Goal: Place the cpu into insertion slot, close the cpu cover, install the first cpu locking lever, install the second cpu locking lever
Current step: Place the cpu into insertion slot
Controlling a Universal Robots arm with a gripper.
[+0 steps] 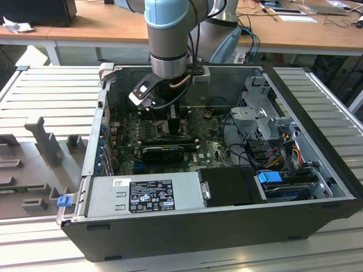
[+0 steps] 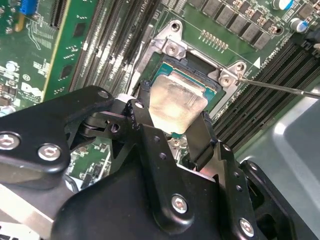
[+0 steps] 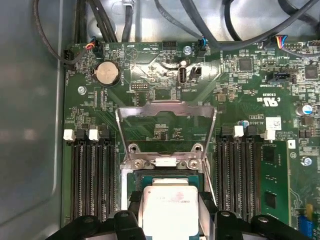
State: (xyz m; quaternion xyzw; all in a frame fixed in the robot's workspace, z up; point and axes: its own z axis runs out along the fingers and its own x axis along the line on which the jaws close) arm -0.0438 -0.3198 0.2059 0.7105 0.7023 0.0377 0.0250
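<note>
Exterior view: an open case (image 1: 227, 226) lies on a ribbed grey surface (image 1: 51, 96), desks (image 1: 102, 28) behind; the arm (image 1: 167, 34) reaches inside, its tip hard to make out. Second wrist view: the pincer (image 2: 173, 107) clamps the cpu (image 2: 177, 102), over the slot (image 2: 200, 70). First wrist view: beyond the pincer the cover (image 3: 165, 106) stands raised; the cpu's near edge is cut off.

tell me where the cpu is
In both wrist views the cpu is gripped by the end effector, right over the slot, beside the raised cover.
</note>
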